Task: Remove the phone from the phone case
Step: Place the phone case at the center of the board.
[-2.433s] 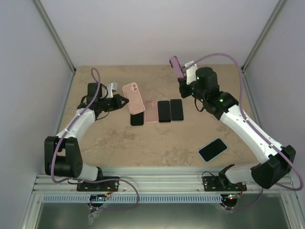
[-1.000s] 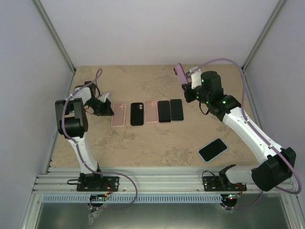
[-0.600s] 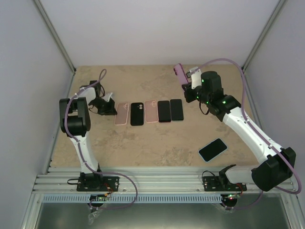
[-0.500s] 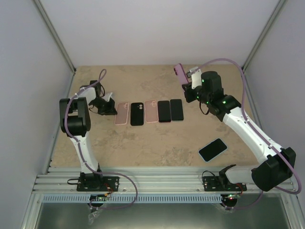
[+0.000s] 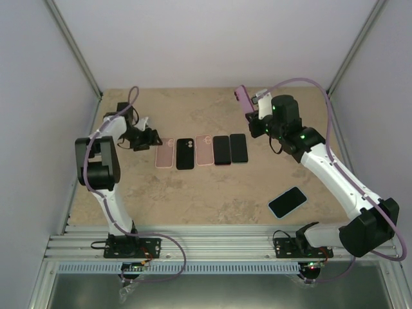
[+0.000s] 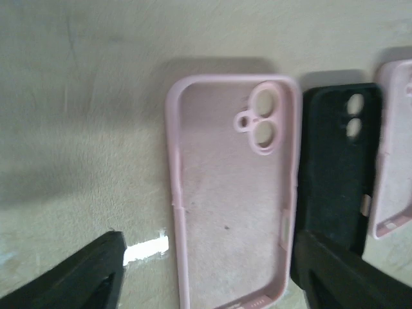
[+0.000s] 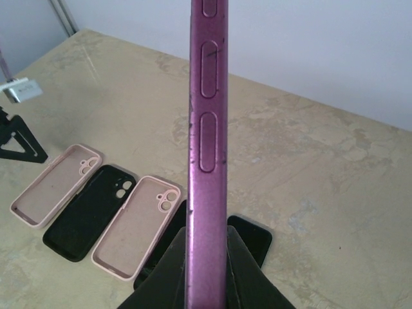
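Right pincer (image 7: 206,248) clamps the upright magenta rubbery phone case (image 7: 207,116); left pincer (image 5: 153,137) is spread wide, so you shd peel 1 corner first.

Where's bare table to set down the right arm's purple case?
Bare tabletop between the row and the near edge, left of the lone phone; also the far strip behind the row. Crowded: the row from leftmost pink case to rightmost phone, left gripper beside it.

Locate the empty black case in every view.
Top external: black case, second from left in the row.
Left wrist: right of centre.
Right wrist: lower left.
Shared landmark: the end pink case lying just left of it.
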Controlling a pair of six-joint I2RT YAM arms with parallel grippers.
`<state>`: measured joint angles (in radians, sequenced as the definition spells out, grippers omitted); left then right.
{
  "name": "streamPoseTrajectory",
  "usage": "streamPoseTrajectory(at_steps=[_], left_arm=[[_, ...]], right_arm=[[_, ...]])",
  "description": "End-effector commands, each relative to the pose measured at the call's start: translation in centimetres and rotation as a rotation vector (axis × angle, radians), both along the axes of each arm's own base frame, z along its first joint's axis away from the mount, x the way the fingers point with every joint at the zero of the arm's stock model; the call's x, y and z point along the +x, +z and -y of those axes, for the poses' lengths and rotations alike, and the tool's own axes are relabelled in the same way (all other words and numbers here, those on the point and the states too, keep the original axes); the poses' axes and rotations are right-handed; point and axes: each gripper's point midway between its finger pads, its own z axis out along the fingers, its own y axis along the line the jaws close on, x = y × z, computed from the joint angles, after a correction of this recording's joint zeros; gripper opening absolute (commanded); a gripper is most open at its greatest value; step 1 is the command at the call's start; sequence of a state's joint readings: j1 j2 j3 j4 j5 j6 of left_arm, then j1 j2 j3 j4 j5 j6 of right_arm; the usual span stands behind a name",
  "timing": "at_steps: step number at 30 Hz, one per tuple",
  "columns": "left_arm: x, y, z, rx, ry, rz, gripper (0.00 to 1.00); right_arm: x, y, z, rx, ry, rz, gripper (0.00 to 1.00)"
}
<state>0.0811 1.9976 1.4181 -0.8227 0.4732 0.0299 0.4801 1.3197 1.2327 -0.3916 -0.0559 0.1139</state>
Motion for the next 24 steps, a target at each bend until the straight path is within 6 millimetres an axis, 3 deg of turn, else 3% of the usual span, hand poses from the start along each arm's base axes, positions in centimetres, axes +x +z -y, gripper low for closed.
streamPoseTrajectory(at_steps=[1,4,9,13,20,24], left_arm=[[2.1,8.2,0.6,-0.04,0.021,0.214,0.81],[3.0,12.7,0.5,-0.037,0.034,0.336,0.98],[4.5,20.1,-0.5,-0.011,0.136,0.524,0.99],[4.4,26.5,-0.2,-0.09,0.227,0.648,0.99],[0.9,37.6,4.2,-0.407,0.156,0.904,0.99],[-2.4,40.7,7.5,-0.621,0.062,0.956,0.99]], right_arm=[[1.2,4.6,-0.3,0.023,0.005,0.12,0.0],[1.5,5.8,-0.3,0.005,0.011,0.15,0.0],[1.6,7.5,0.0,-0.049,0.016,0.215,0.0],[1.8,8.4,0.0,-0.147,0.01,0.28,0.01],[1.3,11.1,-1.2,-0.436,-0.043,0.532,0.0],[0.4,12.1,-2.0,-0.593,-0.09,0.685,0.0]])
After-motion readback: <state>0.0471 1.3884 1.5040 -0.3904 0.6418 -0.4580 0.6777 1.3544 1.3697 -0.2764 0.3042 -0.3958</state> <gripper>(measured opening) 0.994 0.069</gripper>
